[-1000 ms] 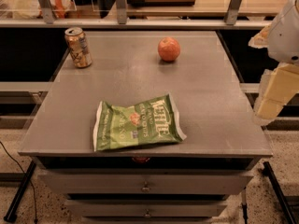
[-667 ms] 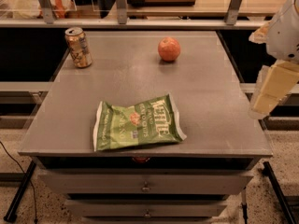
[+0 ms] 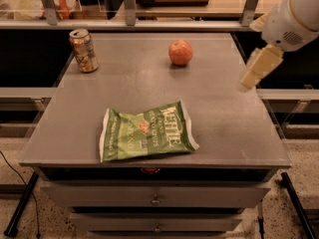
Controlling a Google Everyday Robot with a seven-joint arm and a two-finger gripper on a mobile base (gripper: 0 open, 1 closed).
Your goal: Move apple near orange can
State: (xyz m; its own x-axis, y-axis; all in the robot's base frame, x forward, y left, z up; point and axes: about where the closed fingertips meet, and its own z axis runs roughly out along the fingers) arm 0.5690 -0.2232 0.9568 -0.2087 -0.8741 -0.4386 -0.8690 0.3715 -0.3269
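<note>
The red-orange apple [image 3: 180, 52] sits on the grey table top [image 3: 219, 118] at the back, right of centre. The orange can [image 3: 83, 50] stands upright at the back left corner, well apart from the apple. My gripper [image 3: 259, 68] hangs at the right edge of the table, lower right of the apple and not touching it. It holds nothing that I can see.
A green chip bag [image 3: 147, 131] lies flat near the table's front edge. A shelf rail with metal posts [image 3: 129, 4] runs behind the table. Drawers [image 3: 155, 199] sit below the top. My white arm [image 3: 294, 14] reaches in from the upper right.
My arm and gripper have moved back and to the left, closer to the table's right edge. The apple, can and bag have not moved.
</note>
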